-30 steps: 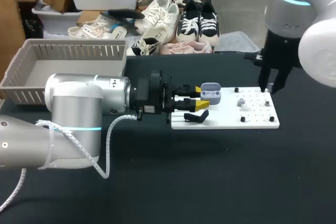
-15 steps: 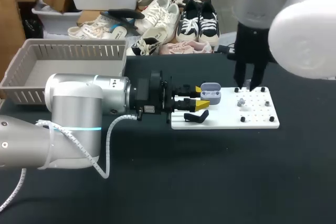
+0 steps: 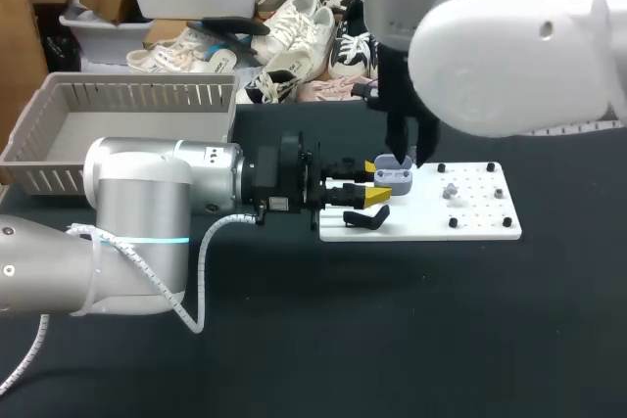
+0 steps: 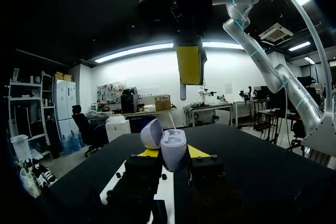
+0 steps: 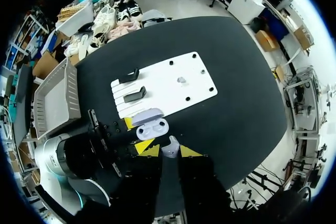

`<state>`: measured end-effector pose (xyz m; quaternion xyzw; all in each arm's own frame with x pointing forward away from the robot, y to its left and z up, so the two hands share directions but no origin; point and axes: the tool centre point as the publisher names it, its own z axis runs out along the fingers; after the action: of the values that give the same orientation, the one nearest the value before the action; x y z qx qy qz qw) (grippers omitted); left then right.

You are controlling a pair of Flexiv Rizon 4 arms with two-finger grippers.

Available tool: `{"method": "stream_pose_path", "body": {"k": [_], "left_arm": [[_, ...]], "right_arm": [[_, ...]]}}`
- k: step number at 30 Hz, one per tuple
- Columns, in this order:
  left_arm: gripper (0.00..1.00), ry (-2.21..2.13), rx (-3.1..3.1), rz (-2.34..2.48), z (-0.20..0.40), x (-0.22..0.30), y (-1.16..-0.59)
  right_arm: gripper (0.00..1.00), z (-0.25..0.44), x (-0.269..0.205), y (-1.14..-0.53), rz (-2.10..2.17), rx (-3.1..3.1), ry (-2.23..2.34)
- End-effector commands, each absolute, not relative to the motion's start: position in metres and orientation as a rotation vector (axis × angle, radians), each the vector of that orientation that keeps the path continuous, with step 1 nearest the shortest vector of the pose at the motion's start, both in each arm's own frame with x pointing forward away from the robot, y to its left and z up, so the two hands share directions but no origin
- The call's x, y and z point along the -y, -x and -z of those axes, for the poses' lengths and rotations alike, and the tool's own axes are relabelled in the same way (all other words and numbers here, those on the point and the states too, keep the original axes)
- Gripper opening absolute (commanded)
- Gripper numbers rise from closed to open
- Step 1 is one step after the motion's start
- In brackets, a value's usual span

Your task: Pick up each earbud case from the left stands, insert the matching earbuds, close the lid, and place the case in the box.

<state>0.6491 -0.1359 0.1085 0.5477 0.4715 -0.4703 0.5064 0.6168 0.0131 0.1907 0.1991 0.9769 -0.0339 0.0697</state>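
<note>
Jaws: left gripper [image 3: 376,181] clamped on the open earbud case [image 3: 395,175], at the edge of the white board [image 3: 480,227] | right gripper [image 5: 167,150] pinching an earbud [image 5: 170,147] just above it | risk: slight misalignment could jam or drop the bud.

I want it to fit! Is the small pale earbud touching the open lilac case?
Apart. Left wrist view shows a clear gap between earbud and case.

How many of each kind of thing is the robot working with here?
Earbud case: 1
Earbuds: 2
Black stands: 2
White board: 1
Basket: 1
Total: 7
</note>
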Motion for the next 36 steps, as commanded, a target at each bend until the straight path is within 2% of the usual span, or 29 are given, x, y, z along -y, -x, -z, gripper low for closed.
{"method": "stream_pose_path", "body": {"k": [1,36], "left_arm": [[0.00,-1.317,-1.138,1.130,-0.108,0.136,-0.648],[0.00,-1.317,-1.138,1.130,-0.108,0.136,-0.648]], "right_arm": [[0.00,-0.186,-0.019,-0.621,0.155,-2.938,-0.620],[0.00,-0.164,-0.024,-0.636,0.192,-2.987,-0.654]]}}
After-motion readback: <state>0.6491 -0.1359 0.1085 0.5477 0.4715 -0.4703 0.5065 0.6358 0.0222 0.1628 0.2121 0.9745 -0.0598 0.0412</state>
